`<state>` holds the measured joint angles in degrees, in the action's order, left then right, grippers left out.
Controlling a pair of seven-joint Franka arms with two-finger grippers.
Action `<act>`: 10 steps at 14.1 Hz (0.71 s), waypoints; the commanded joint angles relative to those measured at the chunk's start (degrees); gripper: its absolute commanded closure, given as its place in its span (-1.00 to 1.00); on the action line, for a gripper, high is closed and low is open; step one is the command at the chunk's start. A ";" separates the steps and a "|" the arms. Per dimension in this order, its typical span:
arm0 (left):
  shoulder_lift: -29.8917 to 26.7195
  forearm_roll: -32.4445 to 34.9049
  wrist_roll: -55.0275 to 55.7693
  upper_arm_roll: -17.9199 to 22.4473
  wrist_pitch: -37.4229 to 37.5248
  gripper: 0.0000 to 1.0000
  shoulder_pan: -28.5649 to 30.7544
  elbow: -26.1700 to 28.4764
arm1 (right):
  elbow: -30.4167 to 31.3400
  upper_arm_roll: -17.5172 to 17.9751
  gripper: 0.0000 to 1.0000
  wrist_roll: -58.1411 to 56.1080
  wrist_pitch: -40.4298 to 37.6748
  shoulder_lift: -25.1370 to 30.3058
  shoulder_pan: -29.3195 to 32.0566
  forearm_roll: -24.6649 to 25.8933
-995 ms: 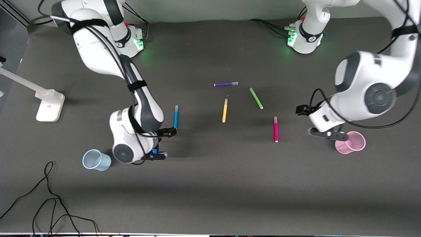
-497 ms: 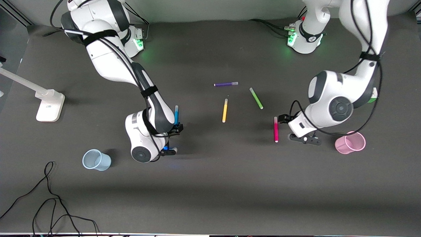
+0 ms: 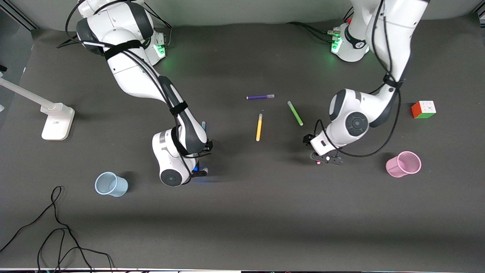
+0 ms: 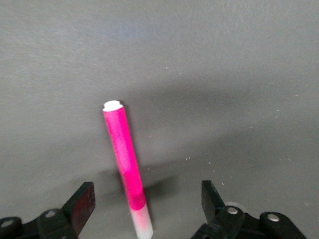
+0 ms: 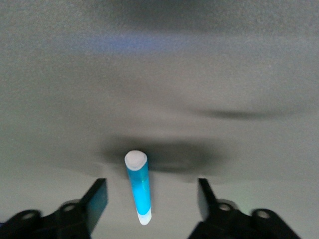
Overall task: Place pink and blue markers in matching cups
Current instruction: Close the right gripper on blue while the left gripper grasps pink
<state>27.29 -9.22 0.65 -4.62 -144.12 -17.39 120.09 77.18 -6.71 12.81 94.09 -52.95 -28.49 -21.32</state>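
Observation:
The pink marker (image 4: 124,164) lies flat on the dark mat, between the fingers of my open left gripper (image 4: 148,204), which hangs just over it. In the front view the left gripper (image 3: 326,159) hides all but the marker's tip (image 3: 318,162). The blue marker (image 5: 138,189) lies between the fingers of my open right gripper (image 5: 152,199). In the front view the right gripper (image 3: 199,171) and its arm cover the blue marker except its end (image 3: 203,123). The pale blue cup (image 3: 110,184) stands toward the right arm's end. The pink mesh cup (image 3: 404,163) stands toward the left arm's end.
A purple marker (image 3: 260,97), a yellow marker (image 3: 259,127) and a green marker (image 3: 295,113) lie mid-table. A colour cube (image 3: 423,109) sits past the pink cup, farther from the camera. A white stand (image 3: 57,121) and loose cables (image 3: 57,227) are at the right arm's end.
My left gripper moved from beside the pink cup to over the pink marker. My right gripper moved over the blue marker. The left arm's shift uncovered the colour cube.

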 commanded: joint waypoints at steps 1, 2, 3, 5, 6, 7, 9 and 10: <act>0.66 -0.71 0.32 0.84 -5.02 -0.67 -1.42 2.61 | -1.86 -0.06 -0.23 1.52 -1.19 -1.11 -0.34 1.02; 1.01 -0.71 0.23 0.84 -5.82 -0.37 -1.51 2.70 | -1.86 -0.06 -0.05 1.52 -1.19 -1.28 -0.34 1.02; 1.10 -0.71 0.14 0.84 -6.17 -0.12 -1.60 2.87 | -1.86 -0.06 0.08 1.61 -1.19 -1.46 -0.34 1.02; 1.10 -0.71 -0.38 0.84 -6.26 0.19 -1.51 2.87 | -1.86 0.03 0.23 2.13 -1.19 -1.54 -0.34 1.02; 1.10 -0.63 -0.73 0.84 -6.26 0.50 -1.33 2.87 | -1.86 -0.06 0.28 2.22 -1.19 -1.63 -0.69 1.02; 1.10 -0.63 -0.91 0.84 -6.18 0.78 -1.33 2.87 | -1.86 -0.06 0.44 2.22 -1.19 -1.63 -1.04 1.02; 1.01 -0.54 -0.91 0.84 -6.18 0.95 -1.24 2.79 | -1.77 -0.06 0.97 2.22 -1.19 -1.63 -1.04 1.11; 1.01 -0.45 -0.91 0.84 -6.26 0.96 -1.24 2.70 | -1.77 -0.06 1.00 2.22 -1.19 -1.63 -1.13 1.28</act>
<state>28.39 -9.38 0.54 -4.65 -149.22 -18.00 121.72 77.12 -6.71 13.47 93.34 -53.28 -28.85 -21.05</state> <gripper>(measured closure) 0.767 0.811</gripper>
